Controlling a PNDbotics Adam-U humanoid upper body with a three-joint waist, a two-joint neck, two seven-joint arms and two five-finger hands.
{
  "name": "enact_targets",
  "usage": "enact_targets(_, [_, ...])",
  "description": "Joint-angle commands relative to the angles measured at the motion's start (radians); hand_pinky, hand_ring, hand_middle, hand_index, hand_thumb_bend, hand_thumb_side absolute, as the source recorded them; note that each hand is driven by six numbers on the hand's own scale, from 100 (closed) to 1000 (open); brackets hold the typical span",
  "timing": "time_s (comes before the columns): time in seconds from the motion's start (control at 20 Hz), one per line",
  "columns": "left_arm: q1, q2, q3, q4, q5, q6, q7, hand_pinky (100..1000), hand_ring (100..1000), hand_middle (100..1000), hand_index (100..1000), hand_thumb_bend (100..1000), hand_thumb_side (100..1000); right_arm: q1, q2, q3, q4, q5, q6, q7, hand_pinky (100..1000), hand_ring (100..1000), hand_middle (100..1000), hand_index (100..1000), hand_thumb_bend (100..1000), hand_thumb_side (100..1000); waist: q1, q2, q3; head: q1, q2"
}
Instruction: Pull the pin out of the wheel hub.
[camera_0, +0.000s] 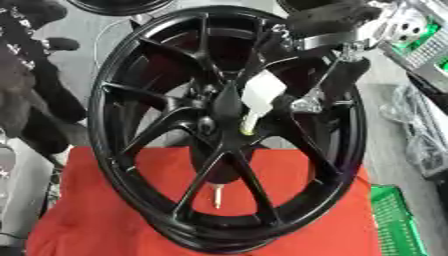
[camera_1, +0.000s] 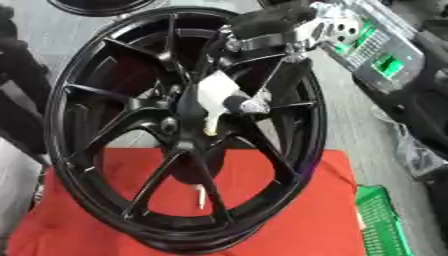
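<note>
A glossy black multi-spoke wheel hub (camera_0: 229, 125) stands upright on a red cloth (camera_0: 96, 220) over the worktop, face toward the camera so its centre is reachable. Just right of centre, the right hand (camera_1: 241, 102), arriving from one o'clock, curls onto a white pin (camera_1: 214, 97), probably to draw it outward; the left hand shows at the left edge of the left eye view.

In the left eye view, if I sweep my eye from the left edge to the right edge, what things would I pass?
Dark shape at the left edge → left side of the black wheel's rim → white pin at the hub → robot's right hand reaching over the rim → green basket at the lower right.
</note>
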Motion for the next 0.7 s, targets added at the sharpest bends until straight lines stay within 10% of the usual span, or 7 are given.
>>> enact_targets(0.05, [-0.015,0.005,0.006,-0.015,0.002,-0.002,-0.004,619,795,607,679,100,694,-0.01,-0.015,-0.011,-0.004,0.004,0.003,-0.003,836,764,643,793,126,271,0.003,-0.016,0.001,-0.003,-0.014])
enact_targets(0.7, [-0.017,0.002,0.005,-0.014,0.003,-0.002,-0.007,619,796,608,679,100,694,-0.008,-0.007,-0.008,-0.002,0.01,-0.003,0.007,834,757,621,782,155,271,0.002,-0.015,0.004,-0.004,-0.02])
